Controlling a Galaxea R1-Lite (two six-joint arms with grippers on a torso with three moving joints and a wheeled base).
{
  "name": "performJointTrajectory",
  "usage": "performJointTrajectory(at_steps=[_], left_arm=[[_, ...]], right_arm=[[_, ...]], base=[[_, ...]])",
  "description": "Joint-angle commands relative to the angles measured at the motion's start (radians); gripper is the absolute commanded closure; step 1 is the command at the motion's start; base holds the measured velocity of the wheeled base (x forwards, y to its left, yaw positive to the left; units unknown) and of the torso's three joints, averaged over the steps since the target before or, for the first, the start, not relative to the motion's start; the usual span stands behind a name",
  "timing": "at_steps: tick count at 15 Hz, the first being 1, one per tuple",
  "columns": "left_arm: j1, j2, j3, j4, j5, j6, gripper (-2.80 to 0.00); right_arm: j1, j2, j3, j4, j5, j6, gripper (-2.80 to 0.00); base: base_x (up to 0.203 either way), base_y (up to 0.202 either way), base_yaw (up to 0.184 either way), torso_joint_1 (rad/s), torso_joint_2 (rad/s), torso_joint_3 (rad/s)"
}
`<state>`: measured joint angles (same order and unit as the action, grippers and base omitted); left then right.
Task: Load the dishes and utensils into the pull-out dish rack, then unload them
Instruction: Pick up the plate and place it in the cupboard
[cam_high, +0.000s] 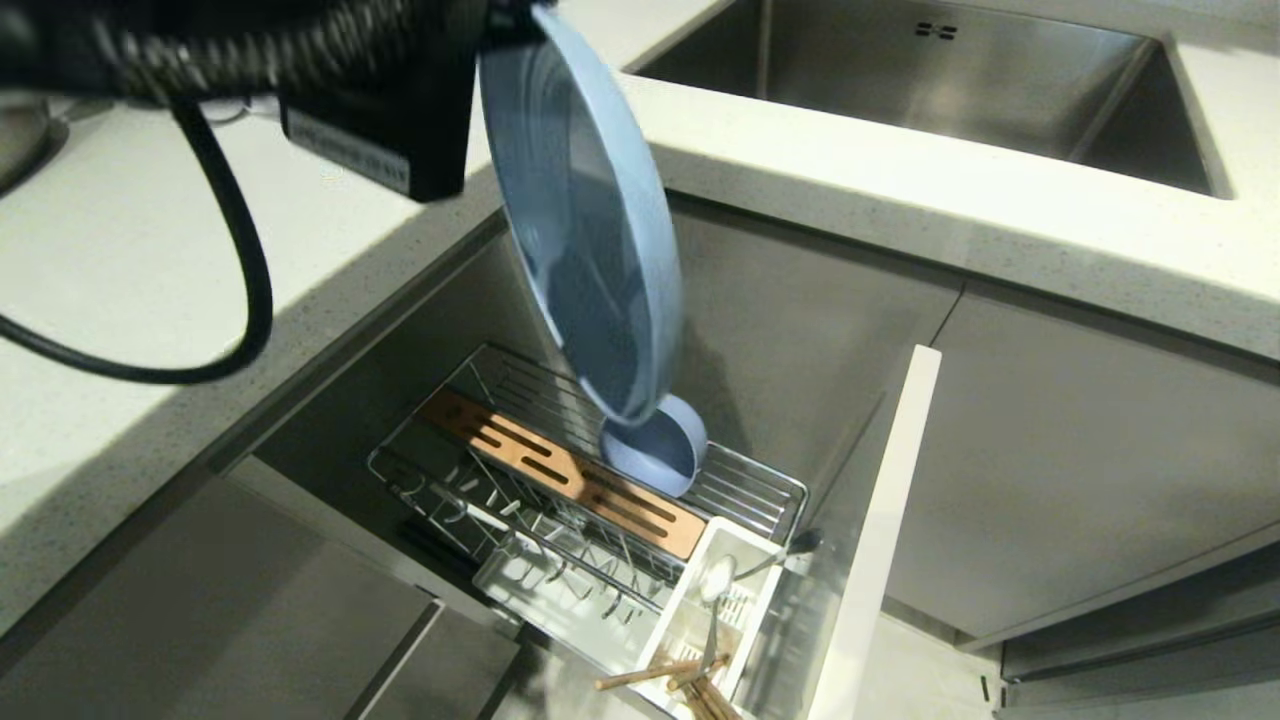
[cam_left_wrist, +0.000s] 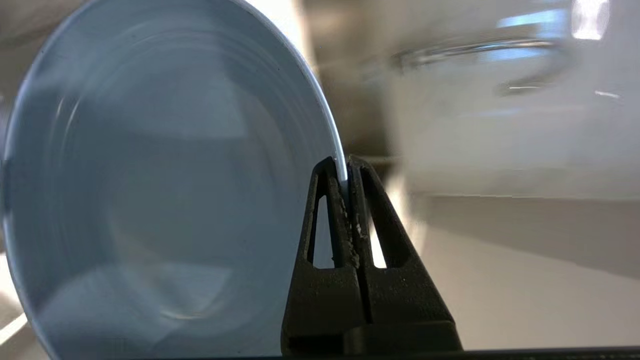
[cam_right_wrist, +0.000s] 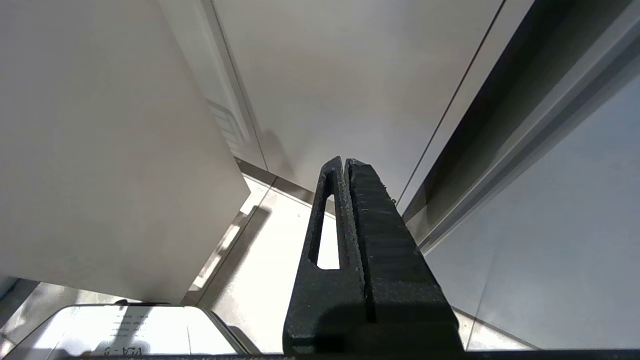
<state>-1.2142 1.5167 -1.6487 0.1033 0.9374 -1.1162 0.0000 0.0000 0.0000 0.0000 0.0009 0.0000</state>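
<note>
Left gripper (cam_left_wrist: 346, 167) pinches the rim of the pale blue plate (cam_high: 585, 215), fingers clamped tight on its edge, plate hanging nearly on edge above the pull-out dish rack (cam_high: 600, 480). Rack stands drawn out below the countertop (cam_high: 150, 300), w/ the sink (cam_high: 950, 80) beyond. Round blue bowl (cam_high: 655, 448) sits tipped in the rack's wire section, just under the plate's low end, beside the wooden strip (cam_high: 560, 470). Spoon (cam_high: 718, 590) and chopsticks (cam_high: 680, 680) stand in the white caddy (cam_high: 705, 600) at the rack's front corner. Right gripper (cam_right_wrist: 345, 165), fingers pressed together & empty, points at cabinet fronts, away from the rack.
</note>
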Motion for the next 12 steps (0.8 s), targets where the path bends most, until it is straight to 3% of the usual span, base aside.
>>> performJointTrajectory(at_steps=[1,3,6,12], left_arm=[[0.034,-0.006,0.056,0.132,0.0,-0.211,0.0],[0.053,-0.01,0.086,0.255,-0.01,-0.344,0.0],[0.083,-0.015,0.123,0.259,-0.009,-0.374,0.0],[0.157,-0.014,0.26,0.261,-0.027,-0.514,0.0]], right_arm=[[0.0,0.0,0.0,0.0,0.001,0.0,0.0],[0.0,0.0,0.0,0.0,0.001,0.0,0.0],[0.0,0.0,0.0,0.0,0.001,0.0,0.0],[0.0,0.0,0.0,0.0,0.001,0.0,0.0]], base=[[0.0,0.0,0.0,0.0,0.0,0.0],[0.0,0.0,0.0,0.0,0.0,0.0],[0.0,0.0,0.0,0.0,0.0,0.0],[0.0,0.0,0.0,0.0,0.0,0.0]])
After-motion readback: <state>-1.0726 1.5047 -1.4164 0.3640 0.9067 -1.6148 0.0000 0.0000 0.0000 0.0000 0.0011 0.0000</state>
